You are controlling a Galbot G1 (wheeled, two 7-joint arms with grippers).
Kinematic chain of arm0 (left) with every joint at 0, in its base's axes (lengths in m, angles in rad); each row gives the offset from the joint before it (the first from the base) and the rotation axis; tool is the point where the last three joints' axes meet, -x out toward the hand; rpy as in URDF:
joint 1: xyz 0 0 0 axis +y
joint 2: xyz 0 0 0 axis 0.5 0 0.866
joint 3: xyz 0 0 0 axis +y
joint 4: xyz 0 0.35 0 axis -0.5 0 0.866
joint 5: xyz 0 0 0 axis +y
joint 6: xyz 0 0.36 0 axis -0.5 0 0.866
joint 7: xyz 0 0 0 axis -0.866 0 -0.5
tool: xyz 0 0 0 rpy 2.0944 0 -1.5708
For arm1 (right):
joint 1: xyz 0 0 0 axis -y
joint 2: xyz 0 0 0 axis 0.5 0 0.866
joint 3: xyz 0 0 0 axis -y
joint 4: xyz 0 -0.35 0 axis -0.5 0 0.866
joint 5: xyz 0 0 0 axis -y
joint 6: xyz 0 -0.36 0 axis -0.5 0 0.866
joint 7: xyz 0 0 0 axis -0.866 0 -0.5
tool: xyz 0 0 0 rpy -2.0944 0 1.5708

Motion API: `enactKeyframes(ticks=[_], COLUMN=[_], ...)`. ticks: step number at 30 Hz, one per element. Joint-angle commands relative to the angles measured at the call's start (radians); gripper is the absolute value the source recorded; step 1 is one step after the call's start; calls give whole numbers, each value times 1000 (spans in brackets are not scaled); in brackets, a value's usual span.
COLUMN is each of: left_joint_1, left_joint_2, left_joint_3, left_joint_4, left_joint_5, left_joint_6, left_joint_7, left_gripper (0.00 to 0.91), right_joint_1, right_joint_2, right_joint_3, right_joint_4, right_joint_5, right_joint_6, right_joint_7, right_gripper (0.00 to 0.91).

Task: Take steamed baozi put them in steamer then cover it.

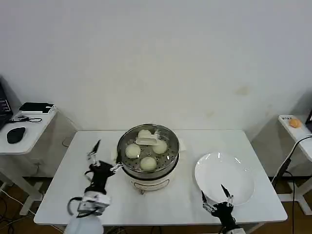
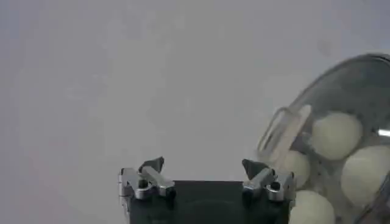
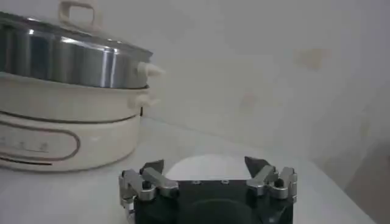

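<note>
The steamer (image 1: 148, 171) stands mid-table on its white base. The cover (image 1: 161, 131), clear glass with a pale handle (image 1: 147, 141), rests on top of it. Several steamed baozi (image 1: 148, 163) show through the glass. My left gripper (image 1: 106, 157) is open and empty just left of the pot, apart from it. From the left wrist, that gripper (image 2: 203, 165) is open, with the covered steamer (image 2: 365, 79) and the baozi (image 2: 336, 134) inside it to one side. My right gripper (image 1: 213, 191) is open and empty over the near edge of the plate. From the right wrist, it (image 3: 204, 165) faces the plate and wall, with the steamer (image 3: 67, 61) off to the left.
A flat white plate (image 1: 229, 170) lies bare at the right of the table (image 1: 58, 195). A side desk (image 1: 29, 131) with a mouse and a small device stands to the left. A shelf corner with an orange object (image 1: 294, 123) is at the far right.
</note>
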Motion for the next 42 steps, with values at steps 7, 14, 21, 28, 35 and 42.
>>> enactKeyframes(ticks=[7,14,21,28,35,42], left_joint_1=[378,405,399,400,397,402], left_joint_2=[-32,-42,-39,-39,-43,-28], left_joint_3=[-196,-167,-161,-161,-163,-159], left_joint_4=[15,8,22,30,36,16], left_joint_5=[-602,-563,-561,-550,-514,-519], left_joint_6=[-192,-213,-237,-229,-235,-209], left_joint_7=[-146,-127,-96,-91,-92,-88], left_gripper=[907,907,907,907,907,907], right_joint_1=[-75,-108,-121,-115,-119,-136], right_joint_2=[-65,-65,-57,-60,-62,-65], right_joint_3=[-27,-20,-24,-28,-42,-51], right_joint_4=[112,175,181,191,201,211], right_joint_5=[168,167,144,163,175,187], right_joint_6=[-98,-111,-108,-133,-176,-187], right_joint_7=[-18,-13,-12,-3,25,33], right_gripper=[907,907,907,907,907,907])
